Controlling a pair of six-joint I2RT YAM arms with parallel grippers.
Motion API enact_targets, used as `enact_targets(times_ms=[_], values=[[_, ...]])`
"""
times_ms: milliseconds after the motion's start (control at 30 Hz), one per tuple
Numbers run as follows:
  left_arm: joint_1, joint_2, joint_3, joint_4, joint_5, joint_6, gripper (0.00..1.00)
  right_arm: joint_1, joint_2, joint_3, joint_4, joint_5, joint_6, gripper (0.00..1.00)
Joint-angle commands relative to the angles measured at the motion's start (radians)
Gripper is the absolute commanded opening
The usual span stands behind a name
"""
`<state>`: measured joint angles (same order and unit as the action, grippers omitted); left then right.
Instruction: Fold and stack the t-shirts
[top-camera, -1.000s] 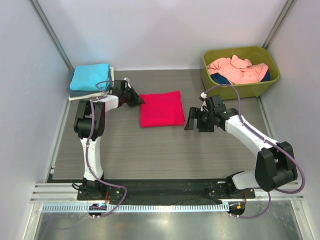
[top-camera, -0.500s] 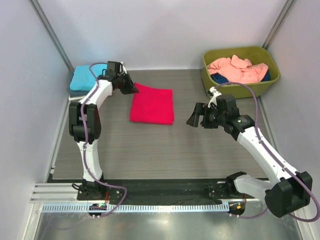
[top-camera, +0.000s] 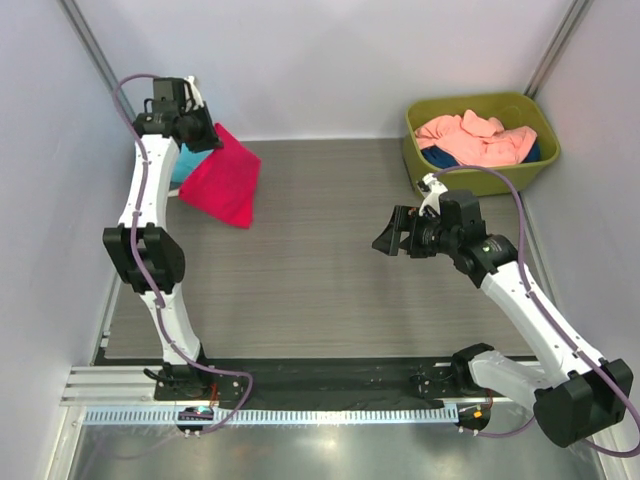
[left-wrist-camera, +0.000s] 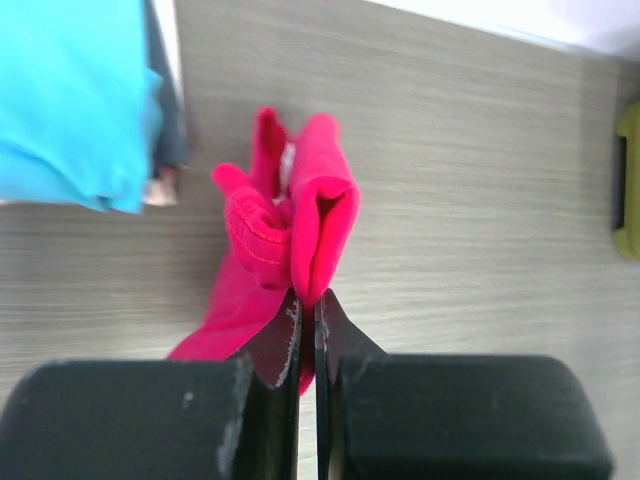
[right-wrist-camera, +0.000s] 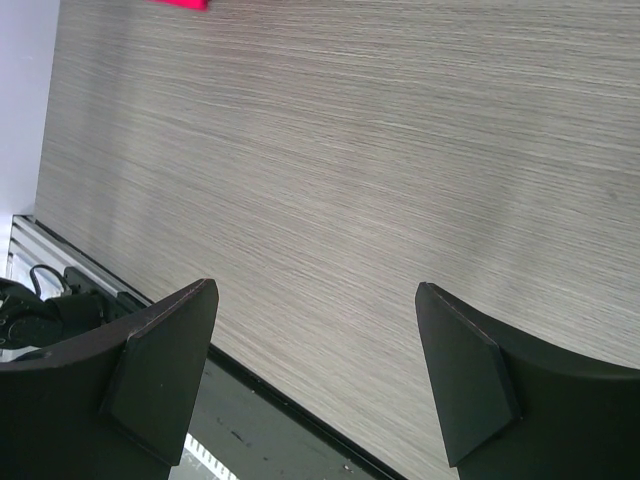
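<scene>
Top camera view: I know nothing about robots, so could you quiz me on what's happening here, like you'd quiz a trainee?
1. True or false: the left claw is shut on the crimson t-shirt.
2. What does the right claw hold? A a white shirt; B nothing, it is open; C a cable.
3. Fill in: the salmon-pink t-shirts lie in the olive-green ___.
Key: 1 true; 2 B; 3 tub.
</scene>
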<state>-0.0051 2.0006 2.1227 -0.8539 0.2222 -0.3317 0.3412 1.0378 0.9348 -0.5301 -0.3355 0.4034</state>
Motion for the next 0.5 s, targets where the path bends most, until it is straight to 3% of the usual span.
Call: enact_targets(times_ms=[0, 200, 467], values=[[0.001, -0.045, 0.107, -0.066, -0.034, 0.083, 0.00, 0.002, -0.028, -0.001, 0.042, -0.023, 0.009, 0.86], [0.066, -0.019, 0.218, -0.082, -0.017, 0.103, 0.00, 0.002, -0.033, -0.007, 0.051, -0.033, 0.012, 0.86], [0.097, -0.040, 0.264, 0.019, -0.012, 0.121, 0.00, 0.002, -0.042, -0.027, 0.059, -0.034, 0.012, 0.86]])
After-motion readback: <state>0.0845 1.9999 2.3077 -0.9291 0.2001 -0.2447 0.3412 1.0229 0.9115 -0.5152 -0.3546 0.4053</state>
